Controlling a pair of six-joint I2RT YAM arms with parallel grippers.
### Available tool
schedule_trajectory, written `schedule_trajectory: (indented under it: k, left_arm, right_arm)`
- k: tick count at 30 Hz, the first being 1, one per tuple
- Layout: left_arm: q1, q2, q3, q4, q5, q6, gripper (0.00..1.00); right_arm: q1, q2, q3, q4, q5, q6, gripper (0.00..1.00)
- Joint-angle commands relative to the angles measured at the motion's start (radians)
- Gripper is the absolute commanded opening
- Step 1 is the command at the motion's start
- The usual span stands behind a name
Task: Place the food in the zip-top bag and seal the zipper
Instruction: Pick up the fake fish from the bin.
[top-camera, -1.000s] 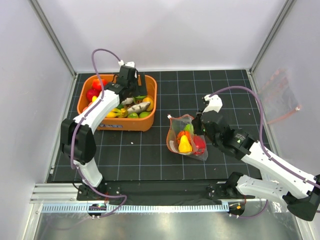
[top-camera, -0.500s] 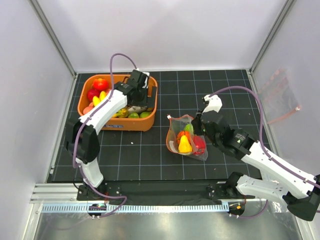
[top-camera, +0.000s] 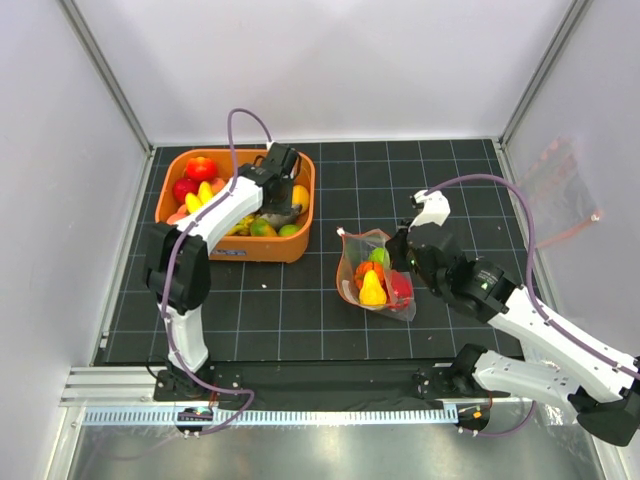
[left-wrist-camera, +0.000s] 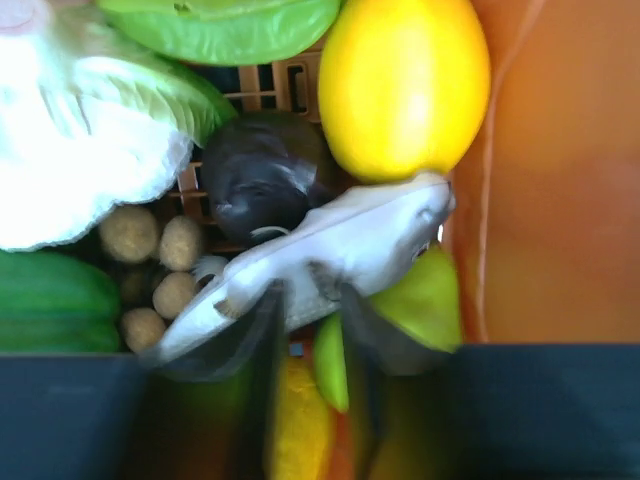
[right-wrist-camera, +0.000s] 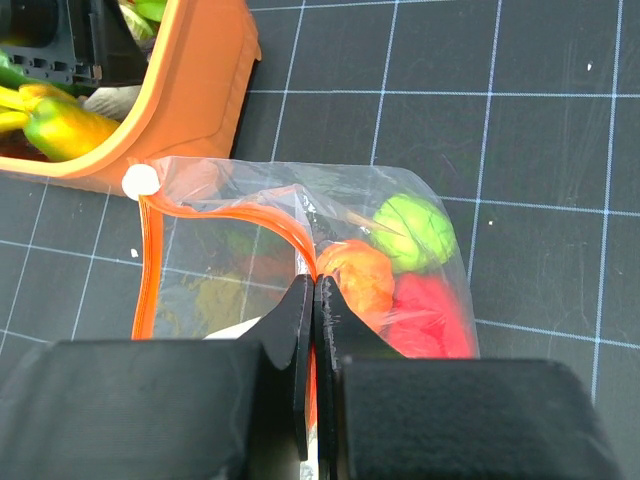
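The bag (top-camera: 374, 272) lies near the middle of the counter (top-camera: 300, 310), just right of the tub (top-camera: 250, 248), with its mouth on the side nearer the tub. Four pieces of food are seen through the clear plastic: a yellow one (top-camera: 371, 290), a green one (right-wrist-camera: 413, 232), an orange one (right-wrist-camera: 355, 275) and a red one (right-wrist-camera: 425, 315). The zipper (right-wrist-camera: 146, 270) is not sealed. Its two lips are parted and the mouth gapes, with the white tab (right-wrist-camera: 140, 181) at one end. The right jaws are closed on one lip of the zipper, and the mouth appears to be held open by that pinch.

Much food is left in the tub, among it a red piece (top-camera: 201, 168), a large yellow piece (left-wrist-camera: 405, 85) and a long pale piece (left-wrist-camera: 340, 250). The left jaws are down inside the tub, set on either side of the pale piece. Whether it is gripped cannot be told, as the fingers (left-wrist-camera: 262, 320) are blurred.

The task is judged partly done. Some food is bagged, more is to be carried across, and the zipper is to be sealed last.
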Motion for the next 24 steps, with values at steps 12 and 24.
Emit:
schedule_trajectory:
  k: [12,24]
  left_arm:
    - [0.0,-0.331,-0.17,0.2,-0.075,-0.045,0.0]
    - [0.0,-0.327,-0.14,0.174,-0.061,-0.05,0.0]
  right_arm:
    - [-0.006,-0.018,-0.002,0.006,-0.001,0.026,0.01]
    - [-0.006,-0.017,-0.001,0.003,-0.001,0.02,0.01]
